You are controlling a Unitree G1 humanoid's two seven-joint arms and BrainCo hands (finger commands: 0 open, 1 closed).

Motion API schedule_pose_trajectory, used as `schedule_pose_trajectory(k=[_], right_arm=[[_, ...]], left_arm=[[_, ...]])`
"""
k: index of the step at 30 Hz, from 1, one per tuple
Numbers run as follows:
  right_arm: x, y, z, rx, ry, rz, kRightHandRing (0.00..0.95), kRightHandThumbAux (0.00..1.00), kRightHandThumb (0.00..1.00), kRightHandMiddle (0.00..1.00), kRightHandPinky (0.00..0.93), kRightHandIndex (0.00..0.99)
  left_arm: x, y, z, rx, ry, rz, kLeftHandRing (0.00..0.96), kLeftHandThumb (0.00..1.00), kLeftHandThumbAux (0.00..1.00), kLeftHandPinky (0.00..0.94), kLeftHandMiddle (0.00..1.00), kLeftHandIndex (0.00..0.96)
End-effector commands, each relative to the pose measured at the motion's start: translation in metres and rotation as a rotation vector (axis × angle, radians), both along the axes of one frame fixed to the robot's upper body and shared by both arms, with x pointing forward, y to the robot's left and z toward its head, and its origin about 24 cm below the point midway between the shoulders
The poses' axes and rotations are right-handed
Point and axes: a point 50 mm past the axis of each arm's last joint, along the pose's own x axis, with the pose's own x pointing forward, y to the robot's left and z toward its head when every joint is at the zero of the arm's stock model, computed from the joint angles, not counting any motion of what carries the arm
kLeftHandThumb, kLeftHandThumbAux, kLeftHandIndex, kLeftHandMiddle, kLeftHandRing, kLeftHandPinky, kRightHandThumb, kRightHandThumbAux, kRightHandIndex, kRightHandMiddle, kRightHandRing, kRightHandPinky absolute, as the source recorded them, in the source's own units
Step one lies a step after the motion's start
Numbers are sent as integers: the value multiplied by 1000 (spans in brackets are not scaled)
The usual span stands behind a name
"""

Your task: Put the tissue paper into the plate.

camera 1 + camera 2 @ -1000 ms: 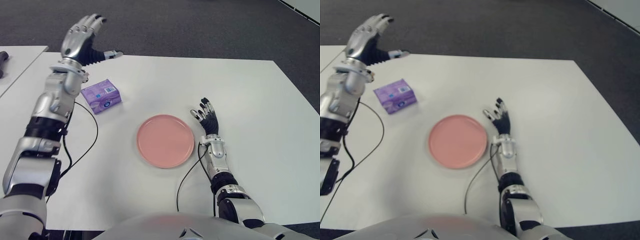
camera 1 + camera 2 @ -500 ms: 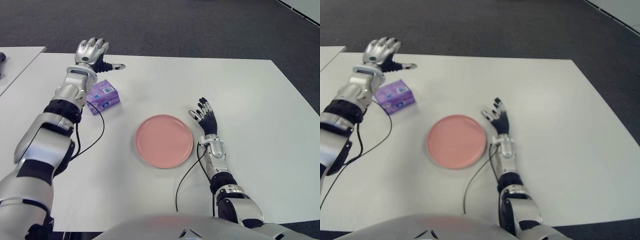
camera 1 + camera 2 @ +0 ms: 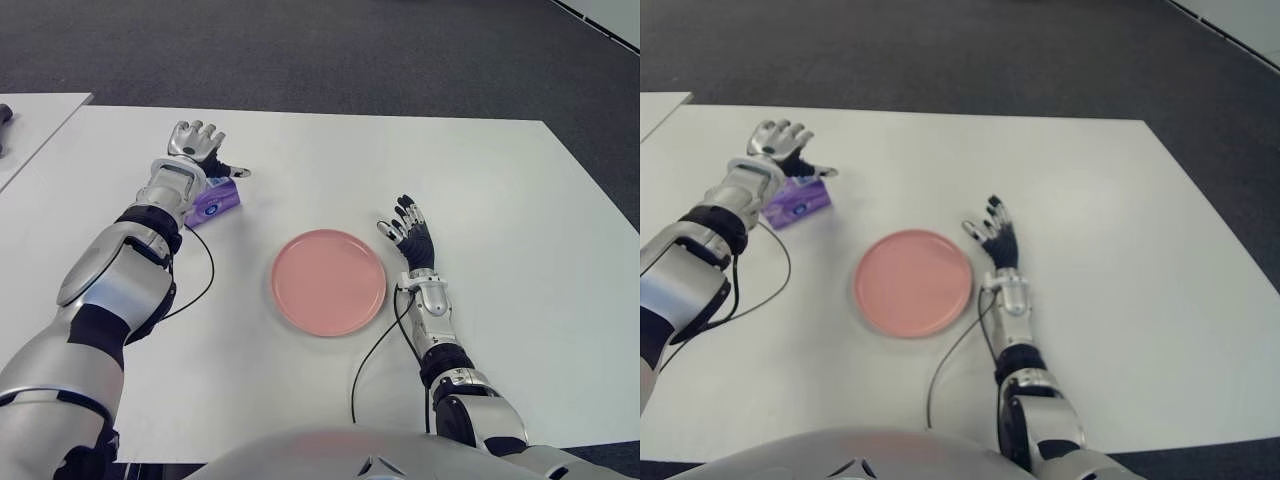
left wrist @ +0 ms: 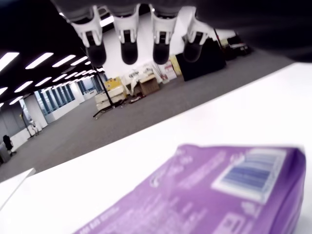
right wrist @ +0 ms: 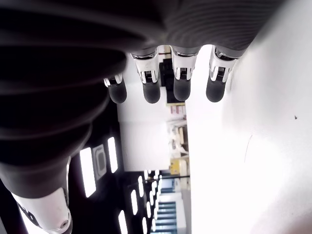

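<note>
Your left robot hand (image 3: 195,143) hovers over the purple tissue paper (image 3: 214,198) on the desk (image 3: 300,160), fingers spread and gripping nothing; closing off-centre could nudge the soft pack away or pinch only its wrapper. A weak hold might drop it short of the pink plate (image 3: 329,281), while the right robot hand (image 3: 408,232), open beside the plate's right rim, could obstruct placement.

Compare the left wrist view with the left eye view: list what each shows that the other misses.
Only the left wrist view shows the left hand's fingertips spread clear above the purple tissue pack, and a room beyond. Only the left eye view shows the pink plate, empty, the right hand beside it, and the left hand over the pack. Both show the pack on the white table.
</note>
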Motion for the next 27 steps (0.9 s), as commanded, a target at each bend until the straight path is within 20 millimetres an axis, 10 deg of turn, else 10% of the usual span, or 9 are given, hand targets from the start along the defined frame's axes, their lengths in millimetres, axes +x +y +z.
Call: schedule_pose_trajectory(k=[1,27], right_arm=[[-22,-4,-32,8,159,-19,0,728,70,0,12,0],[-20,-5,-32,16,167,-21,0,718,81,0,19,0]], left_arm=[[-1,-5,-7,30,52,-15,0,156,45,0,0,0],[4,2,10,9,150,49,0,70,70,0,0,0]])
